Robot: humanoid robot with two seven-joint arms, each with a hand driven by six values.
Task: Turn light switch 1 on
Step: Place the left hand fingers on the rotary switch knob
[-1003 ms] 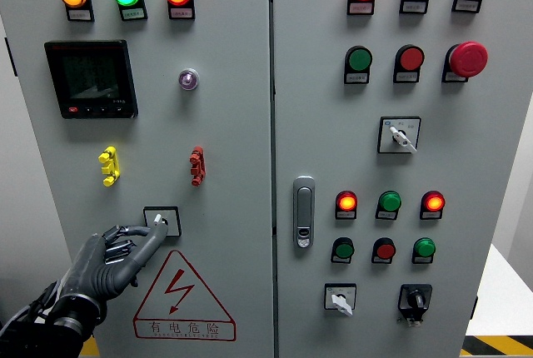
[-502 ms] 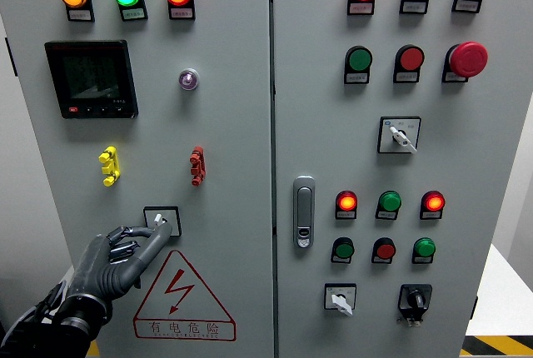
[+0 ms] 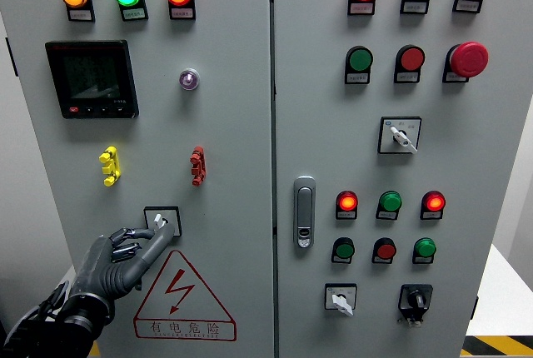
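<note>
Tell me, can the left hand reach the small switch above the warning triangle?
Probably yes. The left hand already has a fingertip at the rotary switch, and nothing on the panel stands between them.

the left hand (image 3: 115, 262) comes in at the lower left of the control cabinet (image 3: 233, 125), its index fingertip touching the rotary switch (image 3: 161, 221) on the left door. the warning triangle (image 3: 181, 298) sits just below that switch. two small toggles (image 3: 109, 166) (image 3: 196, 166) lie above it, under the display meter (image 3: 92, 79). the door handle (image 3: 304, 211) is on the right door, near the seam.
</note>
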